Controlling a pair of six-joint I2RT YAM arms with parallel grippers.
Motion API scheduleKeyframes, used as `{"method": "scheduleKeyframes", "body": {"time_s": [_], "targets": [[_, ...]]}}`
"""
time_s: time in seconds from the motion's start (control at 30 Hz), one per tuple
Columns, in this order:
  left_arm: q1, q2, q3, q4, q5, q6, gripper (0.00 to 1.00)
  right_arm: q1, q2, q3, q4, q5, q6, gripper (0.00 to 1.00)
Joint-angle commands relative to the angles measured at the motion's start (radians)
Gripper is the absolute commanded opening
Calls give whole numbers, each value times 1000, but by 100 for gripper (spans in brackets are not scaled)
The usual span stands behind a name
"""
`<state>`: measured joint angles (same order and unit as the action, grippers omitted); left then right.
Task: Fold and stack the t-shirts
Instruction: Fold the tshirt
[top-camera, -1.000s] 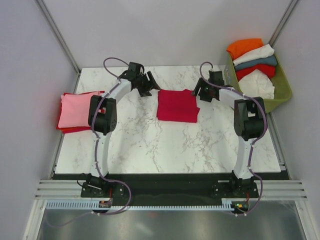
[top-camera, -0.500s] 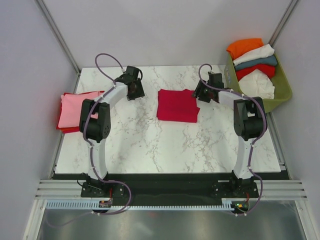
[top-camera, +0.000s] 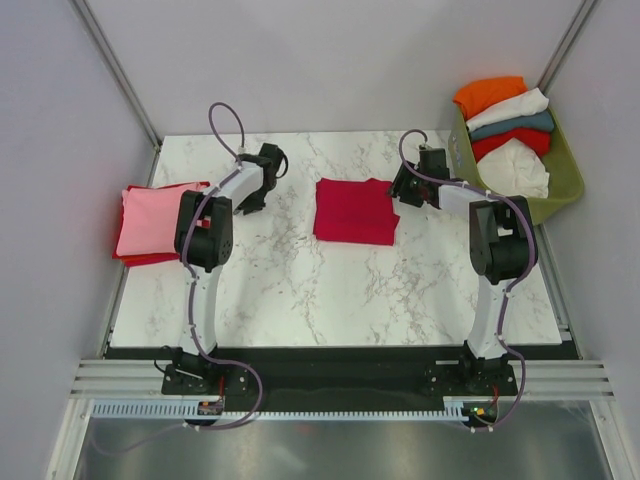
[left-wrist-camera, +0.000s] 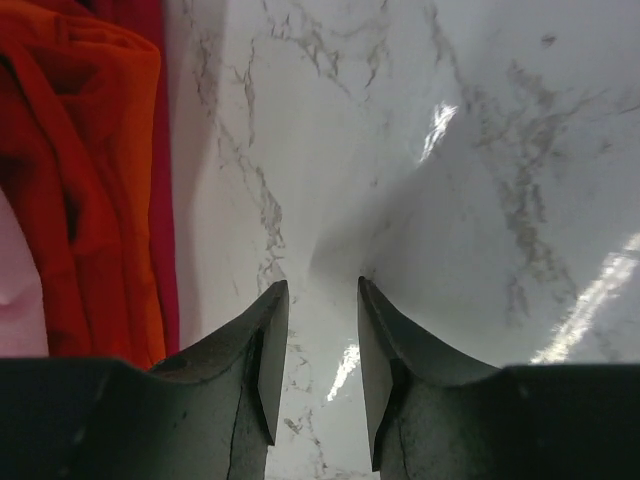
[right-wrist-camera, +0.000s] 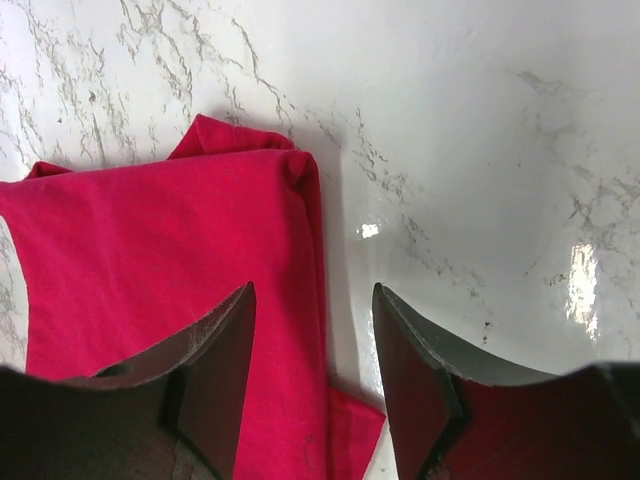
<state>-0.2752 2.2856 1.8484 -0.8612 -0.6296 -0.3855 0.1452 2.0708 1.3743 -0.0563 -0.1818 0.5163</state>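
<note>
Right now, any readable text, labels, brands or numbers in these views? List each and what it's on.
None readable in any view.
The folded crimson red cloth t-shirt, the pink cloth t-shirt, the olive-green plastic basket and the white marble-pattern table show no print.
The small red and yellow spots at the arm bases are too small to read as labels.
</note>
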Motion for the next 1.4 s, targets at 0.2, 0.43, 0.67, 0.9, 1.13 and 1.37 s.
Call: {"method": "scheduleKeyframes", "body": {"time_s": [0.2, 0.43, 0.67, 0.9, 1.13, 1.37], "targets": [[54, 98, 31, -168, -234, 0, 41, -9, -46, -21, 49, -25, 28, 58], [111, 140, 44, -173, -260, 25, 43, -12, -48, -29, 71, -31, 33, 57], [139, 181, 83, -171, -240, 45, 43, -15, -51, -34, 78, -36, 34, 57], [165, 201, 110, -171, -197, 53, 2, -18, -61, -47, 87, -45, 37, 58], [104, 92, 72, -138, -183, 27, 2, -19, -58, -54, 98, -56, 44, 57], [-51, 22, 81, -119, -102, -10, 2, -19, -51, -50, 98, -61, 47, 57]]}}
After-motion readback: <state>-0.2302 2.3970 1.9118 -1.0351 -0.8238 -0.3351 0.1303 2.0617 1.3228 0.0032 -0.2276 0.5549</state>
